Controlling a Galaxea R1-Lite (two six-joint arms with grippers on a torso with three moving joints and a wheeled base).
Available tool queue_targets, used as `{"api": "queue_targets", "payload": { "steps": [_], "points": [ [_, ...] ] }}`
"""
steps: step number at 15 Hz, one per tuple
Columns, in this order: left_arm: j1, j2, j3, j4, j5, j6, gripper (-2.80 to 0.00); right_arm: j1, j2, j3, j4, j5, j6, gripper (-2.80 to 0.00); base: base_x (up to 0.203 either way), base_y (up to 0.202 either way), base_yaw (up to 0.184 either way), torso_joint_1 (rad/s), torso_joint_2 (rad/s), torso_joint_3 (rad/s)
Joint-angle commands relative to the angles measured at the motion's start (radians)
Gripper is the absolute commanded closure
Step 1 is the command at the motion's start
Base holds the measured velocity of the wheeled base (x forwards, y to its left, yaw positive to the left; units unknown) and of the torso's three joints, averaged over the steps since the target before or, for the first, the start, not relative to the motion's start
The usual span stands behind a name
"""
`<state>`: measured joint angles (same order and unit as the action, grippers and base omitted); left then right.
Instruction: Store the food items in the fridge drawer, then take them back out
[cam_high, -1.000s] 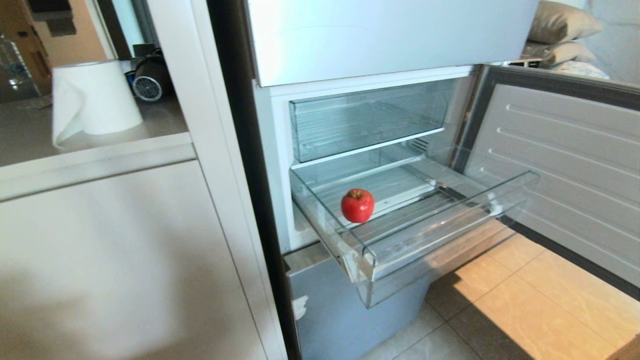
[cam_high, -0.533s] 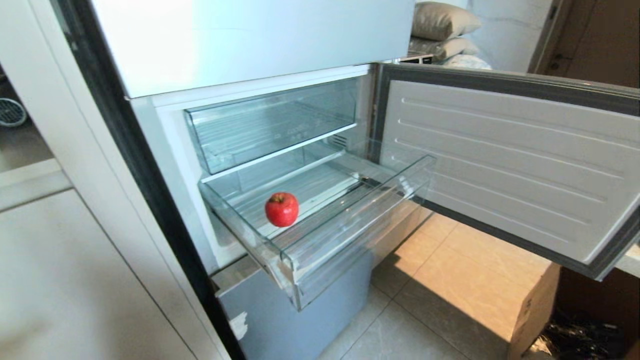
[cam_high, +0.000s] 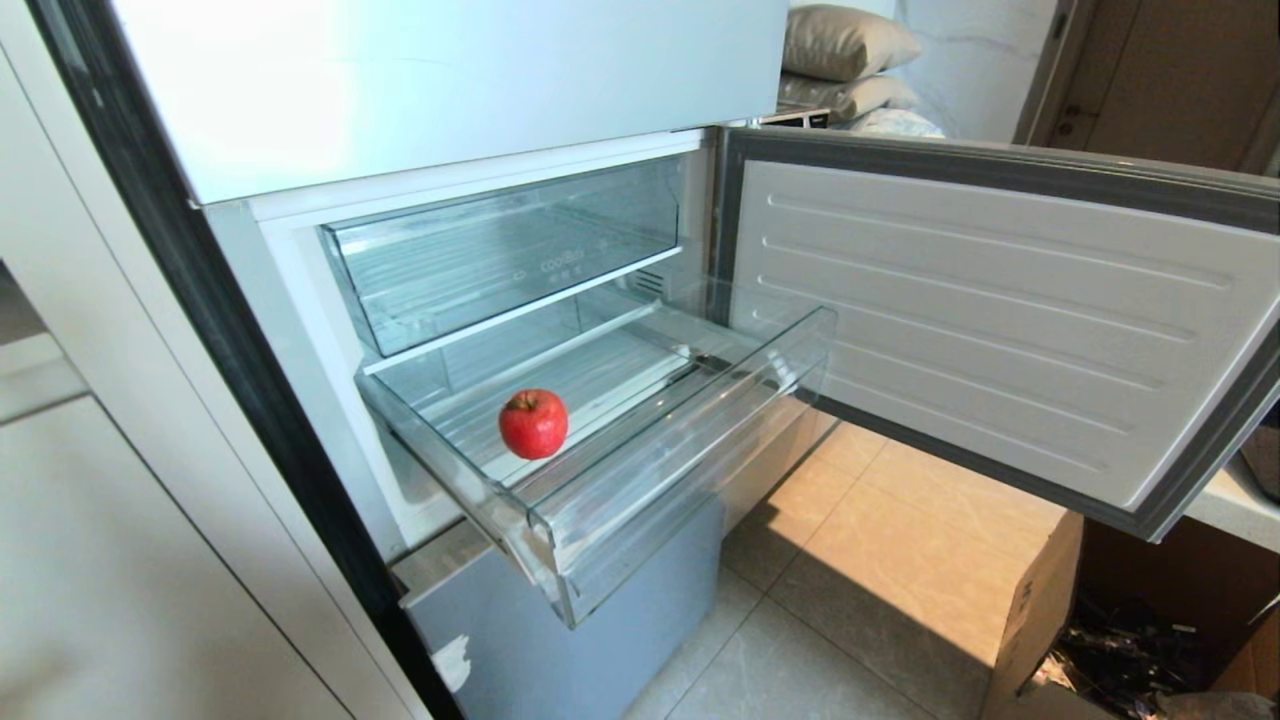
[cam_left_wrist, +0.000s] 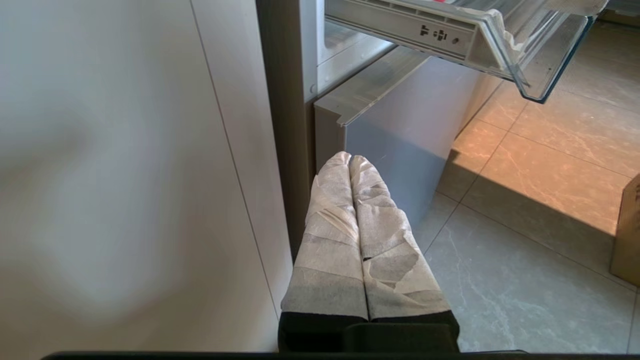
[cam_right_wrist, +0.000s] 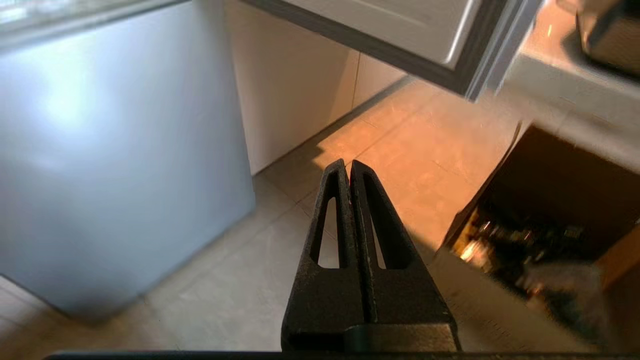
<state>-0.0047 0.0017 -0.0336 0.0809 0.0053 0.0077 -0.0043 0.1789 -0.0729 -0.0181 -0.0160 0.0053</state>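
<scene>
While both pincers sit low and empty — right gripper (cam_right_wrist: 350, 167) pressed shut above the floor tiles (cam_right_wrist: 400, 165), left gripper (cam_left_wrist: 350, 160) likewise closed beside the lower door panel (cam_left_wrist: 400, 145) — the apple (cam_high: 533, 424) rests in the pulled-out fridge drawer (cam_high: 690, 470). Advice: raise one arm, spread fingers early, descend over the fruit clear of the front lip.

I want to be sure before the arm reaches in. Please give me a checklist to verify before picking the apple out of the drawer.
1. Fridge drawer pulled out: ok.
2. Apple lying in the drawer, nothing over it: ok.
3. Fridge door swung wide: ok.
4. Right gripper open for grasping: not ok, shut and empty, low over the floor.
5. Left gripper out of the way: ok, shut, below the drawer.
6. More fruit left inside: only one is seen.
</scene>
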Motion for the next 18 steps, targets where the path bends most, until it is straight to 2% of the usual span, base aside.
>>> {"api": "queue_targets", "payload": {
  "steps": [1,4,9,11,15,18],
  "points": [
    [0.0,0.001,0.0,0.0,0.001,0.0,0.0,-0.011,0.182,-0.071,-0.009,-0.019,0.091,0.0,0.0,0.0,0.0,0.0,0.0,0.0],
    [0.0,0.001,0.0,0.0,0.001,0.0,0.0,-0.125,0.415,-0.195,-0.023,-0.065,0.177,0.0,0.0,0.0,0.0,0.0,0.0,0.0],
    [0.0,0.001,0.0,0.0,0.001,0.0,0.0,-0.571,0.777,-0.324,-0.242,-0.026,0.181,0.0,0.0,0.0,0.0,0.0,0.0,0.0],
    [0.0,0.001,0.0,0.0,0.001,0.0,0.0,-0.691,0.902,-0.366,-0.33,-0.007,0.177,0.0,0.0,0.0,0.0,0.0,0.0,0.0],
    [0.0,0.001,0.0,0.0,0.001,0.0,0.0,-0.76,1.11,-0.408,-0.531,0.002,0.168,0.0,0.0,0.0,0.0,0.0,0.0,0.0],
    [0.0,0.001,0.0,0.0,0.001,0.0,0.0,-0.801,1.257,-0.48,-0.6,0.0,0.146,0.0,0.0,0.0,0.0,0.0,0.0,0.0]
  ]
}}
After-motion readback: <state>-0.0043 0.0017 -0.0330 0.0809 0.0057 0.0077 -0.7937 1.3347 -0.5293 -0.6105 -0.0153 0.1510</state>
